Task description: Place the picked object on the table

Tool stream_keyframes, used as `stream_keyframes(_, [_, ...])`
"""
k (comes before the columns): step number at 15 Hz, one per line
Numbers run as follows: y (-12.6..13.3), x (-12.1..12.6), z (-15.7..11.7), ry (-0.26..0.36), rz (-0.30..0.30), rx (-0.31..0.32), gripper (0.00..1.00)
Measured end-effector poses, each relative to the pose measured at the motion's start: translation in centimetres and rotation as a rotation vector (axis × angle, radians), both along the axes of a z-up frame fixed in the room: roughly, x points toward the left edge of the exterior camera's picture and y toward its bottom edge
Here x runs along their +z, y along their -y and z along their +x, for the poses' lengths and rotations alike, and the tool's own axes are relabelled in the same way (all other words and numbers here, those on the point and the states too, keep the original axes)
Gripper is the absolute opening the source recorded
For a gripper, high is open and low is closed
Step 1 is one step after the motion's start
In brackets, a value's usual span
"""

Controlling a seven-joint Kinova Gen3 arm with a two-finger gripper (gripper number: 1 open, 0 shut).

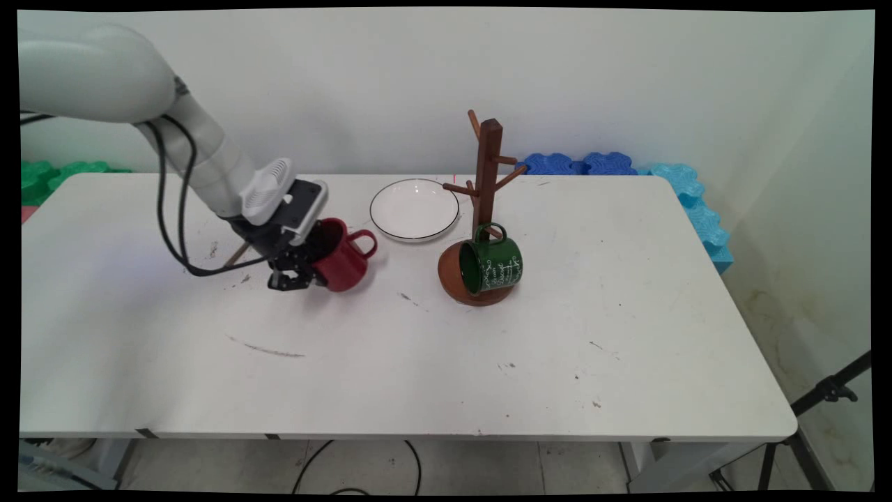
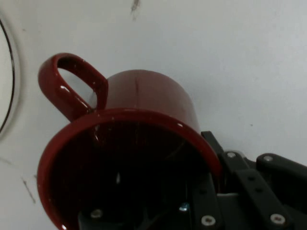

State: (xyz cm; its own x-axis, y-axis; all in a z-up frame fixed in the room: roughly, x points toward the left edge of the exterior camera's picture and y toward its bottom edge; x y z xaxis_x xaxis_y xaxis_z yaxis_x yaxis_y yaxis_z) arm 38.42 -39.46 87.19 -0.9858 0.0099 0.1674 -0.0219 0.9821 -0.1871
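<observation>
The white table (image 1: 432,362) carries everything here, and the wooden mug tree (image 1: 486,209) near its middle serves as the landmark. Behind the table, right of the tree, blue foam blocks (image 1: 627,167) line the wall; far to its left lie green foam blocks (image 1: 59,174). Just left of the tree, slightly behind it, sits a white plate (image 1: 414,209) with a dark rim. A green mug (image 1: 493,265) hangs by its handle from a low peg of the tree, tipped on its side over the round base. Well left of the tree, past the plate, the gripper (image 1: 301,273) holds a red mug (image 1: 343,259) tilted above the tabletop, handle toward the plate. In the hand view one finger (image 2: 144,218) reaches inside the mug and the other lies outside its wall, so the jaws are clamped on the rim.
</observation>
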Motion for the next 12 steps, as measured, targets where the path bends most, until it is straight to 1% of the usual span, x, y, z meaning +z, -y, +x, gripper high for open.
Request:
stream_keyframes(10, [1.7,-2.1,-1.5,0.014,0.005,-0.018,0.00])
stream_keyframes(11, [1.8,-2.3,-1.6,0.014,0.005,-0.019,1.00])
stream_keyframes(12, [2.0,-2.4,-1.8,0.013,0.005,-0.020,1.00])
